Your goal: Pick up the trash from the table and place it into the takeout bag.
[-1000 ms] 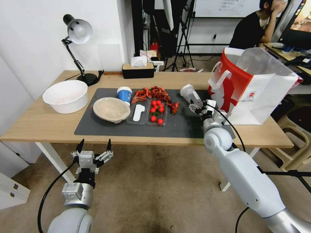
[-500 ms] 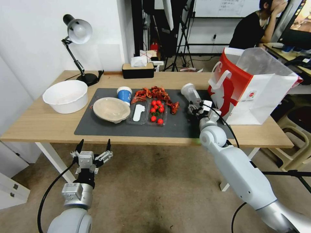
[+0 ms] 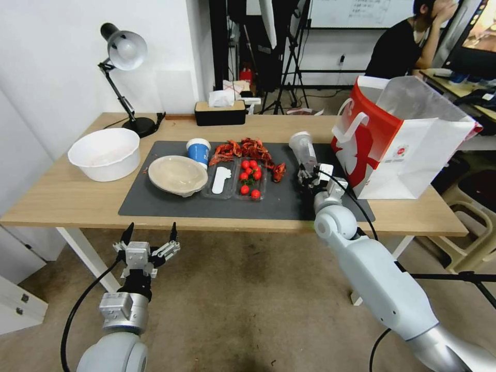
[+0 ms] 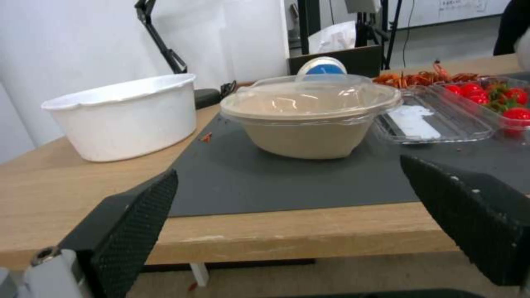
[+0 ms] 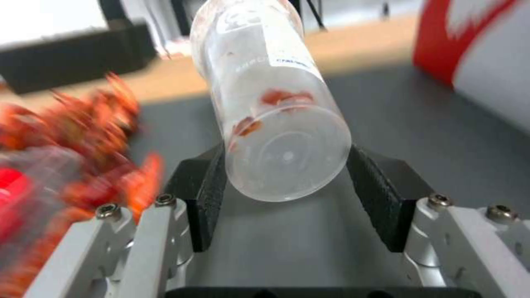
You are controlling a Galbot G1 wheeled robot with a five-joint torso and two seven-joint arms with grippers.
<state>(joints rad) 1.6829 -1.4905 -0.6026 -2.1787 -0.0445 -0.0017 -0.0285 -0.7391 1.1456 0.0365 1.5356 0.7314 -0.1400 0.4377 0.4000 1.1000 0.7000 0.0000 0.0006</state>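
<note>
Between the right gripper's (image 5: 287, 194) pads sits the clear cup's (image 5: 271, 103) base.

1. Clear plastic lidded cup (image 5: 271, 103): white printed label on its side, lettering too blurred to read.
2. Large white-and-red paper takeout bag (image 3: 413, 150): small red logo, illegible.
3. No readable text elsewhere.

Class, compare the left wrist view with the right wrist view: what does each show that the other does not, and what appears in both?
Left wrist view alone: the open left gripper short of the table edge, a white plastic tub, a beige shallow bowl under a clear lid, and a blue-and-white paper cup.

Right wrist view alone: the right gripper closed on a clear plastic cup, beside the red-and-white takeout bag.

Both: the dark grey mat, the light-wood tabletop and red crayfish shells.
</note>
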